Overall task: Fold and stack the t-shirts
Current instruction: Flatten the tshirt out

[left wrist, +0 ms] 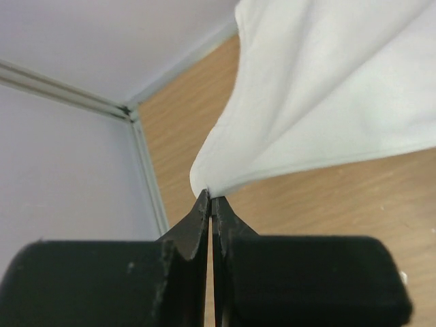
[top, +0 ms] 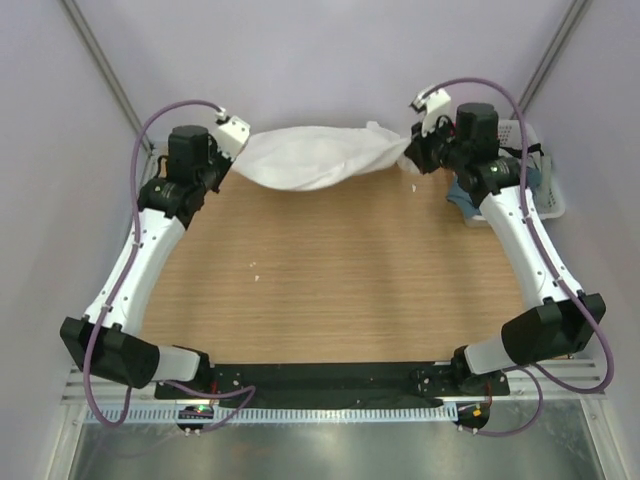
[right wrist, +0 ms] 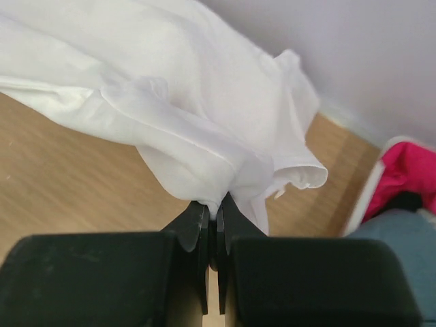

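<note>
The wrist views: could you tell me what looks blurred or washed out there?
Left wrist: the plain white cloth t-shirt is bright, folds readable; the left gripper, near the lens, looks soft. Right wrist: the right gripper is likewise soft; the red-pink cloth at the edge is blurred.

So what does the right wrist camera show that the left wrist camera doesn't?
Only the right wrist view: the white plastic basket at the right edge, with red-pink cloth and slate-blue cloth in it.
Only the left wrist view: the grey metal frame corner where the walls meet.
Both: the plain white cloth t-shirt over the wooden table. The left end effector and the right end effector are each shut on a bunched edge of it.
</note>
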Tool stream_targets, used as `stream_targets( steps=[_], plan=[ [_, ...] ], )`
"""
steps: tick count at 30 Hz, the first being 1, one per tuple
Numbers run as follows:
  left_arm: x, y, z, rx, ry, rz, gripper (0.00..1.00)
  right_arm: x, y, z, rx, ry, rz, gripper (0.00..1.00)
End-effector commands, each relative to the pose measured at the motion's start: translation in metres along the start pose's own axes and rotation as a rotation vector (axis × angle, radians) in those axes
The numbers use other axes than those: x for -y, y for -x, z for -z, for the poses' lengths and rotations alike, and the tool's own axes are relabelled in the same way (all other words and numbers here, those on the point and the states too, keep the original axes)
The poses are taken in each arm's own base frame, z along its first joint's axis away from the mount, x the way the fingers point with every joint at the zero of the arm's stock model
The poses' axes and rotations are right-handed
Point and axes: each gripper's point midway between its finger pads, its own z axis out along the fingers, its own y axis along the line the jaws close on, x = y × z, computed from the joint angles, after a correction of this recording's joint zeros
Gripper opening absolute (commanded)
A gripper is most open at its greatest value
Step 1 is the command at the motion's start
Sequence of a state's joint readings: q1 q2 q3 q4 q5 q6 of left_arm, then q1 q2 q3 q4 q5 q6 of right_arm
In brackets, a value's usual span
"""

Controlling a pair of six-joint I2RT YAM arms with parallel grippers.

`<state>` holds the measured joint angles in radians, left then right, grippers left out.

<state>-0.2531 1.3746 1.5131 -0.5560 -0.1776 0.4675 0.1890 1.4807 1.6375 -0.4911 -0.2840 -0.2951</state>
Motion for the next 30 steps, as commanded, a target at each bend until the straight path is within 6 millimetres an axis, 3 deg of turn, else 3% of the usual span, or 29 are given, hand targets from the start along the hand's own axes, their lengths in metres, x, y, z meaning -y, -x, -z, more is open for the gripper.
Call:
stream_targets(
  steps=[1, 4, 6, 7, 8, 10, 11, 14, 16, 18, 19, 21, 23, 24, 25, 27, 29, 30],
  plan=[
    [0.039, -0.041, 0.007, -0.108, -0.125, 0.01, 0.0, -0.046, -0.081, 0.004, -0.213, 0.144, -0.108, 0.02],
    [0.059, -0.07, 0.024, -0.216, -0.201, 0.042, 0.05, -0.07, -0.107, 0.018, -0.294, 0.218, -0.163, 0.1],
    [0.067, -0.085, 0.04, -0.268, -0.233, 0.066, 0.16, -0.084, -0.112, 0.029, -0.324, 0.28, -0.185, 0.3],
    [0.068, -0.088, 0.045, -0.272, -0.238, 0.066, 0.42, -0.093, -0.115, 0.036, -0.346, 0.315, -0.189, 0.35],
    [0.065, -0.087, 0.052, -0.258, -0.227, 0.067, 0.58, -0.094, -0.114, 0.039, -0.346, 0.32, -0.179, 0.42],
    [0.057, -0.086, 0.052, -0.228, -0.17, 0.071, 0.84, -0.086, -0.104, 0.04, -0.316, 0.285, -0.144, 0.48],
    [0.052, -0.082, 0.052, -0.204, -0.148, 0.068, 0.87, -0.081, -0.098, 0.037, -0.296, 0.268, -0.131, 0.54],
    [0.044, -0.064, 0.042, -0.131, -0.112, 0.069, 0.92, -0.066, -0.08, 0.02, -0.246, 0.223, -0.107, 0.57],
    [0.049, -0.067, 0.024, -0.161, -0.121, 0.07, 0.92, -0.058, -0.07, 0.005, -0.212, 0.2, -0.109, 0.57],
    [0.056, -0.069, 0.005, -0.173, -0.136, 0.078, 0.92, -0.053, -0.09, -0.023, -0.262, 0.183, -0.157, 0.56],
    [0.07, -0.081, -0.017, -0.226, -0.171, 0.072, 0.91, -0.05, -0.094, -0.039, -0.263, 0.171, -0.175, 0.56],
    [0.077, -0.082, -0.04, -0.263, -0.185, 0.092, 0.88, -0.05, -0.127, -0.071, -0.34, 0.173, -0.254, 0.56],
    [0.098, -0.104, -0.074, -0.363, -0.226, 0.096, 0.85, -0.047, -0.133, -0.092, -0.349, 0.178, -0.297, 0.55],
    [0.095, -0.095, -0.082, -0.366, -0.222, 0.117, 0.84, -0.047, -0.157, -0.109, -0.402, 0.182, -0.341, 0.55],
    [0.11, -0.111, -0.1, -0.43, -0.252, 0.11, 0.82, -0.042, -0.152, -0.119, -0.387, 0.177, -0.344, 0.54],
    [0.114, -0.107, -0.11, -0.452, -0.275, 0.134, 0.81, -0.041, -0.176, -0.138, -0.442, 0.186, -0.37, 0.53],
    [0.13, -0.12, -0.118, -0.509, -0.325, 0.139, 0.79, -0.038, -0.174, -0.147, -0.444, 0.197, -0.374, 0.53],
    [0.134, -0.123, -0.12, -0.522, -0.335, 0.158, 0.79, -0.042, -0.185, -0.15, -0.478, 0.21, -0.388, 0.53]
  ],
)
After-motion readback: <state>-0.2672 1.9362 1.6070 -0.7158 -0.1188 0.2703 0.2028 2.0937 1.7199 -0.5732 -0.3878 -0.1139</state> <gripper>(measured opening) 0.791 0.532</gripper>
